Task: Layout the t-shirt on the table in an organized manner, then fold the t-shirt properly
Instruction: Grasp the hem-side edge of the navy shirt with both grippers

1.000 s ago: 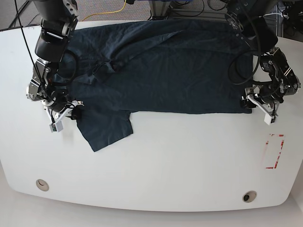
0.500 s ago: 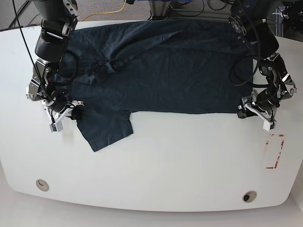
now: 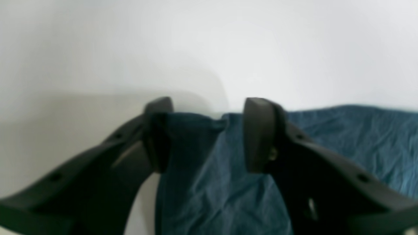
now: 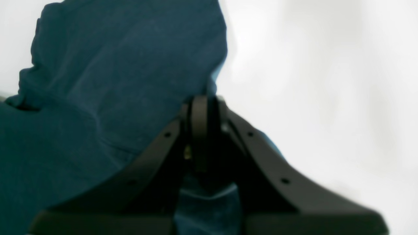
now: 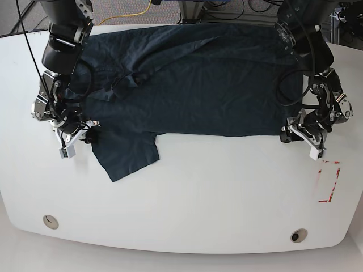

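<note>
Two hands: right hand (image 4: pixel 202 130) pinches t-shirt (image 5: pixel 193 79); left hand (image 3: pixel 209 137) spread around its corner

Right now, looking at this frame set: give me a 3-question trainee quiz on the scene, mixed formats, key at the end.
1. True or false: the right gripper has its jaws shut on the t-shirt.
2. Multiple choice: the left gripper has its jaws A) open around the shirt's corner, B) shut on bare table, C) out of view.
3. Fill in: the red tape mark lies on the table nearest the ____ arm.

Key: 1 true; 2 A; 3 left.
</note>
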Available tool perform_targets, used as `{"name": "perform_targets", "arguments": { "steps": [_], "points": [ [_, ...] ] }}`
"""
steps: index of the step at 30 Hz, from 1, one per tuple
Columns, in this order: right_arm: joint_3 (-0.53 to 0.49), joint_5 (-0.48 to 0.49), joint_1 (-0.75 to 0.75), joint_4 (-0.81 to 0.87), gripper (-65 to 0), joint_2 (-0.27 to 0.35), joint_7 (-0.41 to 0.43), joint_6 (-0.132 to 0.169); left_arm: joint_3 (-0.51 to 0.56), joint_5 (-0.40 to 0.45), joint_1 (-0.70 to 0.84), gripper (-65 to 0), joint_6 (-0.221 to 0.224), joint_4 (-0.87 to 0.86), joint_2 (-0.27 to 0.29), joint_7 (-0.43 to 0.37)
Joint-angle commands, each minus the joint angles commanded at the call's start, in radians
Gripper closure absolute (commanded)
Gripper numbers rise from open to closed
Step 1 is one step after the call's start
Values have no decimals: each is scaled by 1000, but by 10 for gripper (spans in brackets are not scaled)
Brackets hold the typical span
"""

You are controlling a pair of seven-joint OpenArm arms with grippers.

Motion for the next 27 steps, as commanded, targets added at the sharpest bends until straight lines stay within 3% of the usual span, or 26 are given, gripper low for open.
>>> {"name": "perform_targets", "arguments": {
  "steps": [9, 11, 13, 15, 23, 27],
  "points": [
    [2, 0, 0, 0, -36, 0, 0, 0, -3, 2, 0, -242, -11, 0, -12, 0],
    [2, 0, 0, 0, -36, 0, 0, 0, -3, 3, 0, -194, -11, 0, -12, 0],
    [2, 0, 0, 0, -36, 0, 0, 0, -3, 3, 0, -69, -12, 0, -12, -3],
    [2, 0, 2, 0, -36, 0, 0, 0, 2, 2, 0, 0, -15, 0, -14, -3],
    [3, 0, 15, 87, -36, 0, -5, 0, 2, 0, 2, 0, -17, 120, -8, 3],
    [3, 0, 15, 163, -36, 0, -52, 0, 2, -2, 23, 0, -28, 199, 11, 20]
  ]
}}
